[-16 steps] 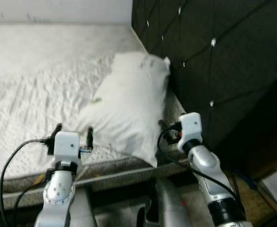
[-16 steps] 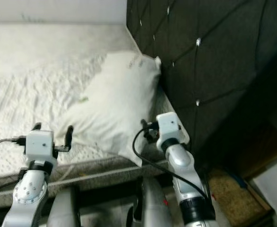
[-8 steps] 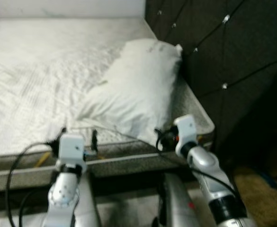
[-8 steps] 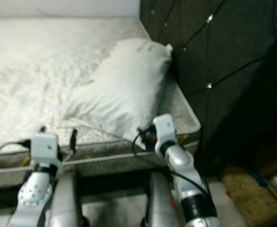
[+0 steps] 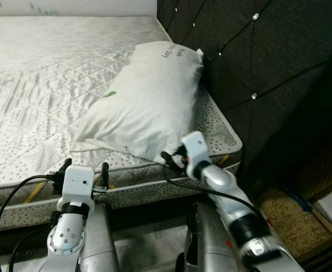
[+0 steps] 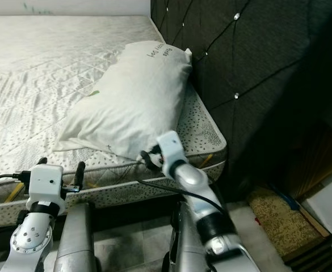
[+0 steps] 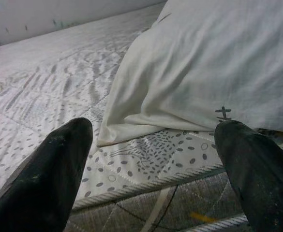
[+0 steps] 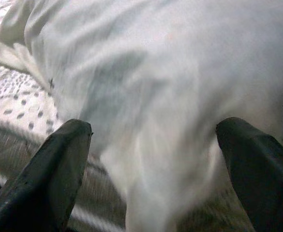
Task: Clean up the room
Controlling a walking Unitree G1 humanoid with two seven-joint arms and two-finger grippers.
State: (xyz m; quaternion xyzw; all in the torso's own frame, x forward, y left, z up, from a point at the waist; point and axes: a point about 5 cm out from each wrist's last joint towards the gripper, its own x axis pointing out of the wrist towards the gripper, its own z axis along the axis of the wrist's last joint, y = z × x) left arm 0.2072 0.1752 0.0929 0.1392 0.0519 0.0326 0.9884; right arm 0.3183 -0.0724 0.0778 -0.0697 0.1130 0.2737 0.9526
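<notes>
Bare mattress, white pillow lying at its headboard edge, near the front corner. Right gripper, fingers spread and holding nothing, has closed in on pillow's near end since 1 s ago—grab looks imminent. Left gripper released, short of front edge.

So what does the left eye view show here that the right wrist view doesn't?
Left eye view: the dark tufted headboard, both grippers, left gripper and right gripper, and a brown mat on the floor. Right wrist view: the right gripper's open fingers close against the fabric. Both: the white pillow on the mattress.
</notes>
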